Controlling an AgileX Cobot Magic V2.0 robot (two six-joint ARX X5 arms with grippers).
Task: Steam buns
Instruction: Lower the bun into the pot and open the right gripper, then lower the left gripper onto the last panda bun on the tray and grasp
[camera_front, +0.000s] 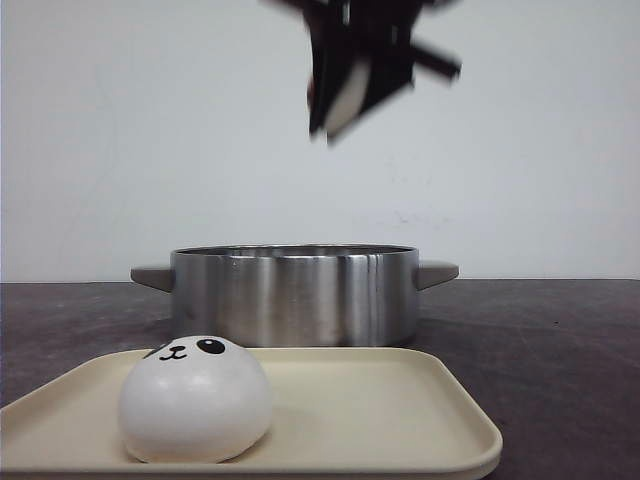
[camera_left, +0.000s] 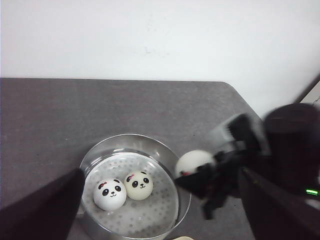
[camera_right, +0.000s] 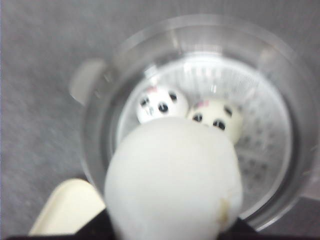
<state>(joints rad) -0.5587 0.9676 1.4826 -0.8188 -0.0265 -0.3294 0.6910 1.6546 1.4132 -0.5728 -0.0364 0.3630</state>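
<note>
Nearest in the front view, one bun (camera_front: 196, 400) waits on the tray (camera_front: 400, 400), far below the right gripper (camera_front: 345, 95) clamped on a carried bun high over the pot (camera_front: 295, 295); released there, it could bounce out. Left wrist view: carried bun (camera_left: 194, 162) above the rim; left gripper (camera_left: 160, 210) spread, empty. Right wrist view: two buns (camera_right: 161, 104) (camera_right: 216, 118) directly beneath, risking collision.

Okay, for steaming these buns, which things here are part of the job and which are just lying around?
Part of the job:
- steamer pot holding two panda buns
- panda bun on the tray
- bun gripped in the right pincer, above the pot
- cream tray

Lying about:
- nothing else visible on the grey table
</note>
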